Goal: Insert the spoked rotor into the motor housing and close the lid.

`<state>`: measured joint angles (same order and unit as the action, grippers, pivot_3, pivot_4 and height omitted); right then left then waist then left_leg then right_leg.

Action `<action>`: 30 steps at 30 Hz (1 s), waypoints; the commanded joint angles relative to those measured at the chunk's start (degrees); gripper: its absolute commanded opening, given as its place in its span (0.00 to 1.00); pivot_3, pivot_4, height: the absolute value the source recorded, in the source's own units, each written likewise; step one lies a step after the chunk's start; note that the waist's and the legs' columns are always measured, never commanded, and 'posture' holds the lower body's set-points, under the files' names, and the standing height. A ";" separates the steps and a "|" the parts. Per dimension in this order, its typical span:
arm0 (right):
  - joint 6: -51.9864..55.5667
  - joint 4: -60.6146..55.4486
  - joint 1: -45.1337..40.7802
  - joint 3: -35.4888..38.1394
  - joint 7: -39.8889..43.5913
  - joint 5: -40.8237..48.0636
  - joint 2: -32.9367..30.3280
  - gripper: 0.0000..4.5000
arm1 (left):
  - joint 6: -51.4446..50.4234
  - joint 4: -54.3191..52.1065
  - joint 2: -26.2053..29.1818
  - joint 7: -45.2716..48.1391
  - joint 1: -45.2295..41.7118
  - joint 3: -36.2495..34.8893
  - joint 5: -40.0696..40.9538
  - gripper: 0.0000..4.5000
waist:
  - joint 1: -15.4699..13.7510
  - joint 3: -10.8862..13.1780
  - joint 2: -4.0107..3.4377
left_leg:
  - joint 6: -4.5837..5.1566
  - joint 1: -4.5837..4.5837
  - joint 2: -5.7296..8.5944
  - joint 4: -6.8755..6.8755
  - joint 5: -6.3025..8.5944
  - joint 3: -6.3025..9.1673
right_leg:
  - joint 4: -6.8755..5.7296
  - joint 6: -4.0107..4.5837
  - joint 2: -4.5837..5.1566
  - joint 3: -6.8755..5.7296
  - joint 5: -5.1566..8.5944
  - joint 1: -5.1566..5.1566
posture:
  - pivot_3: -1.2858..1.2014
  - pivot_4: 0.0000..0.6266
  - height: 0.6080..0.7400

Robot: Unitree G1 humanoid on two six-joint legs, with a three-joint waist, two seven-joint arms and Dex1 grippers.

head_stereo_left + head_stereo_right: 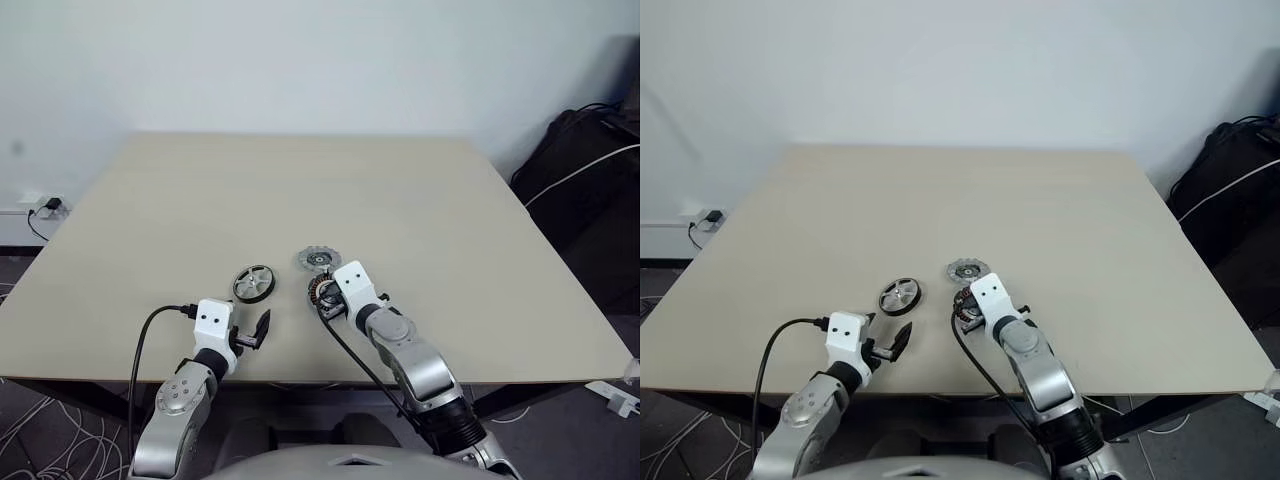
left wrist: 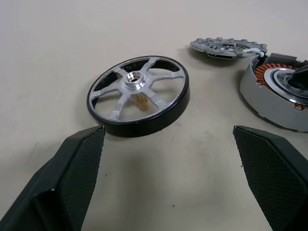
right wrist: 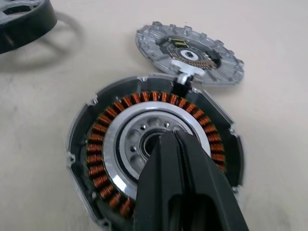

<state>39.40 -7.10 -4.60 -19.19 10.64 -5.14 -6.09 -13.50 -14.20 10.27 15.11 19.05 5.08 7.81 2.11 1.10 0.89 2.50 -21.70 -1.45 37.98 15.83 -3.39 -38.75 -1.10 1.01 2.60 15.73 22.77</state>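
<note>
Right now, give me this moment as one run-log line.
dark-rimmed spoked rotor: on table, uninserted | copper-wound motor housing: open | notched grey lid: off | left gripper: open | right gripper: shut over housing

Spoked rotor: dark rim, silver spokes and hub, lying flat left of centre in the head views. Motor housing: open, copper windings ringing a pale centre, right of the rotor. Lid: notched grey disc, touching the housing's far edge.

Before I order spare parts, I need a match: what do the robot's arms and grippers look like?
Both arms are silver-grey metal with dark joint segments. Each wrist carries a white boxy block with two small dark dots. The left gripper and right gripper have two black wedge-shaped fingers with a fine cross-hatched texture on the pads. A black cable loops from each wrist block back along the forearm.
</note>
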 commanded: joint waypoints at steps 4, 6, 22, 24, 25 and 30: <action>0.90 -3.38 1.70 1.46 0.18 0.49 -0.32 0.00 | 1.08 -2.13 -0.31 0.20 -0.76 0.00 0.19 1.00 | -0.02 -0.01 0.01 | 0.00 0.00 0.00 0.00 0.00 0.00 | 0.00 0.00 0.01 0.00 0.00 0.01 | 0.52 0.00 1.00; 0.97 -3.56 1.79 1.47 0.15 0.46 -0.25 0.00 | 1.06 -2.04 -0.34 0.21 -0.81 0.08 0.17 1.00 | 0.00 -0.01 0.02 | 0.00 0.00 0.00 0.01 0.00 0.00 | 0.00 0.00 0.01 0.00 0.00 0.01 | 0.52 0.00 1.00; -5.72 -3.23 -0.75 1.09 1.50 1.53 1.85 0.00 | 0.98 -2.18 -0.19 0.26 -0.90 -0.02 0.16 1.00 | 0.06 0.04 -0.01 | 0.00 -0.02 -0.01 -0.02 0.00 0.00 | 0.00 0.00 0.00 0.00 0.00 0.02 | 0.52 0.00 1.00; -6.09 -1.93 -0.97 1.36 1.49 1.67 2.26 0.00 | 0.97 -2.27 -0.18 0.22 -0.79 -0.04 0.16 1.00 | 0.03 0.05 0.00 | 0.00 -0.02 0.00 -0.02 0.00 0.00 | 0.00 0.00 0.00 0.00 0.00 0.03 | 0.52 0.00 1.00; -6.17 -0.96 -0.96 1.72 1.43 1.73 2.36 0.00 | 0.94 -2.31 -0.19 0.19 -0.76 -0.03 0.15 1.00 | 0.02 0.04 0.01 | 0.00 -0.02 0.00 -0.01 0.00 0.00 | 0.00 0.00 0.01 0.00 0.00 0.03 | 0.52 0.00 1.00; -6.35 2.95 0.89 3.44 0.95 1.36 1.00 0.00 | 0.94 -2.54 -0.23 0.09 -0.52 -0.06 0.18 1.00 | -0.01 0.05 0.01 | 0.00 -0.02 0.00 -0.01 0.00 0.00 | 0.01 0.03 0.02 0.00 -0.01 0.02 | 0.52 0.00 1.00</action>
<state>33.75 -4.18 -3.63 -17.39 12.14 -3.96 -4.85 -13.50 -14.20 10.28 15.10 18.92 5.05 7.82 2.10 1.15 0.90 2.50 -21.73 -1.44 37.97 15.83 -3.39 -38.74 -1.05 1.03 2.60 15.71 22.79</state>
